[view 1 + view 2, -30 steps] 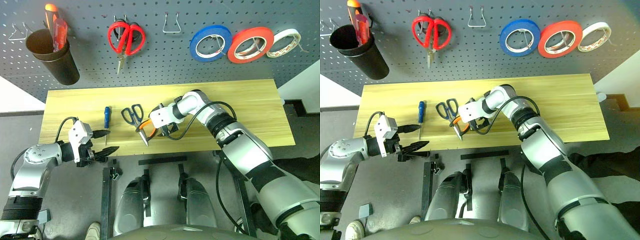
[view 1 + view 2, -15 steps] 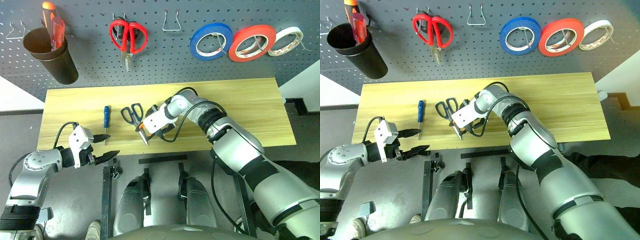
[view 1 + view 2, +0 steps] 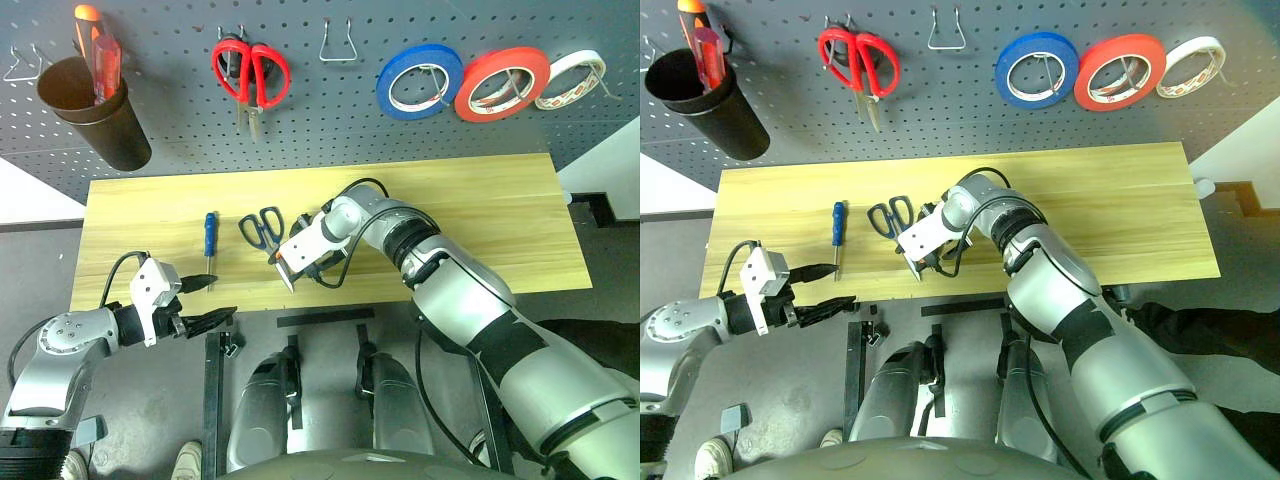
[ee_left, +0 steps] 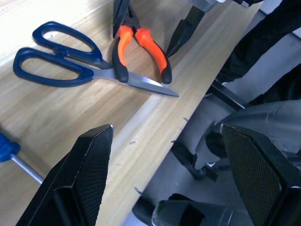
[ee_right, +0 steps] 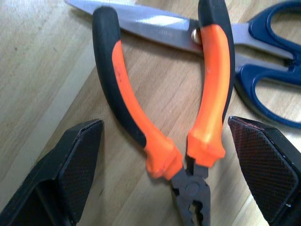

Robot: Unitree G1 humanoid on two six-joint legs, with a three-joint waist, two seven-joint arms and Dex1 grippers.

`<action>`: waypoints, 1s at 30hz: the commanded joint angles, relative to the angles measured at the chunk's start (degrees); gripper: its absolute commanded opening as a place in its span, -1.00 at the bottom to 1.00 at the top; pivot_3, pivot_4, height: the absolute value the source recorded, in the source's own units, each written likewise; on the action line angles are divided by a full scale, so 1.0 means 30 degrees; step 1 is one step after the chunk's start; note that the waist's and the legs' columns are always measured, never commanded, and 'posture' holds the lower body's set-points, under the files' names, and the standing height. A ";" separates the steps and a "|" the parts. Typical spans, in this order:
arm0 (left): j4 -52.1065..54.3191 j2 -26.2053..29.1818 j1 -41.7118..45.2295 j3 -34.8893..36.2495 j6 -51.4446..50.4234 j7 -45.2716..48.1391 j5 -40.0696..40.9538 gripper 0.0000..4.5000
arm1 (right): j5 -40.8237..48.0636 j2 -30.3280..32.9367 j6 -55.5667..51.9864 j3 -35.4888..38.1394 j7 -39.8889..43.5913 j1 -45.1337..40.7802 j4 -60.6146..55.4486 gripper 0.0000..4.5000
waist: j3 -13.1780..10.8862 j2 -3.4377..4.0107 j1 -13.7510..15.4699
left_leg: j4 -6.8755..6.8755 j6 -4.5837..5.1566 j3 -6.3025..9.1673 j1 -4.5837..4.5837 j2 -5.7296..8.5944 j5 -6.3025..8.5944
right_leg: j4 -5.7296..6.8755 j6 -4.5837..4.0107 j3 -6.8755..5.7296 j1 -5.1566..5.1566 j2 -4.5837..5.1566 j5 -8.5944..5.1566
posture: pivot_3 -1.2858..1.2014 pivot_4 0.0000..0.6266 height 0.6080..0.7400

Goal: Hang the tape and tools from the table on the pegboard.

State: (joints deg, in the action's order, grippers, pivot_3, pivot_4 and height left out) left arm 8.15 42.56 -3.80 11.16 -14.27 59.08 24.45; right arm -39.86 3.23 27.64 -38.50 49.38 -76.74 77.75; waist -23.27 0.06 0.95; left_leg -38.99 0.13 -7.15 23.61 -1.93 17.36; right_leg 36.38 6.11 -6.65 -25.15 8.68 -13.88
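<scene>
The blue tape (image 3: 420, 82) already hangs on the pegboard (image 3: 330, 120), beside a red roll (image 3: 501, 84) and a white roll (image 3: 572, 80), so the step in hand looks like the pick-up of the pliers (image 5: 188, 141), 1 of 3 tools left on the bench (image 3: 480, 200). The right hand (image 3: 300, 262) hovers just over them near the front edge, its 2 fingers spread wide on either side of the orange-and-black handles and pinching nothing. The pliers lie across the blades of the dark-blue scissors (image 3: 262, 228), touching them, and the blue screwdriver (image 3: 211, 236) lies apart on the robot's left. The left hand (image 3: 200, 303) hangs off the front edge of the bench, fingers spread and empty. The next move likely calls for lowering the right hand and closing on both handles without dragging the scissors along, then lifting toward a free silver hook (image 3: 338, 42). Gripping the handles together may be awkward, since they splay apart.
</scene>
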 commanded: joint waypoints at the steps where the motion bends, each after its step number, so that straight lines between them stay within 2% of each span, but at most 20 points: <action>1: 0.0917 -0.0055 -0.0537 0.0570 -0.0022 -0.0160 0.0475 0.71 | -0.0390 -0.0496 -0.0305 -0.0237 -0.0403 -0.0299 0.0014 0.99 | 0.0001 -0.0001 0.0008 | 0.0001 -0.0001 -0.0001 0.0000 -0.0004 0.0000 | 0.0000 0.0000 -0.0001 -0.0002 -0.0001 -0.0001 | 0.33 0.40 1.00; 12: 0.2518 -0.0111 -0.2271 0.1321 -0.0592 -0.0616 0.1168 0.71 | -0.1196 -0.0728 -0.1300 -0.0519 -0.0681 -0.0251 0.0323 0.99 | 0.0000 0.0000 0.0030 | 0.0018 -0.0026 -0.0018 -0.0004 -0.0025 -0.0014 | 0.0001 -0.0007 0.0001 -0.0016 -0.0010 -0.0008 | 0.36 0.41 1.00; 23: 0.3592 -0.0179 -0.3265 0.1906 -0.0951 -0.1165 0.1635 0.71 | -0.1465 -0.1007 -0.1589 -0.0593 -0.0541 -0.0010 0.0372 0.99 | 0.0002 -0.0002 0.0471 | 0.0048 -0.0055 -0.0042 -0.0041 -0.0049 -0.0030 | 0.0005 -0.0029 0.0008 -0.0015 -0.0019 -0.0023 | 0.38 0.41 1.00; 26: 0.3841 -0.0184 -0.3647 0.2082 -0.0982 -0.1228 0.1725 0.71 | -0.1615 -0.1019 -0.1724 -0.0704 -0.0578 0.0003 0.0390 0.75 | 0.0002 -0.0001 0.0468 | 0.0052 -0.0059 -0.0043 -0.0043 -0.0049 -0.0033 | 0.0005 -0.0030 0.0007 -0.0015 -0.0021 -0.0024 | 0.39 0.41 1.00; 30: 0.3952 -0.0209 -0.3694 0.2159 -0.1046 -0.1314 0.1858 0.71 | -0.1674 -0.1038 -0.2127 -0.0694 -0.0518 0.0061 0.0429 0.22 | 0.0001 -0.0001 0.0497 | 0.0066 -0.0071 -0.0045 -0.0044 -0.0052 -0.0039 | 0.0005 -0.0036 0.0007 -0.0025 -0.0021 -0.0028 | 0.39 0.41 1.00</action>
State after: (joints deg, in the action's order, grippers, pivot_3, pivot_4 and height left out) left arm 18.38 42.21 -13.93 16.06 -17.26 55.16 28.85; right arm -43.92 0.92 22.52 -39.66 48.08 -77.69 77.97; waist -23.26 0.05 2.44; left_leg -38.79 -0.08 -7.28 23.48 -2.09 17.24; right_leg 36.40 6.00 -6.63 -25.22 8.62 -13.97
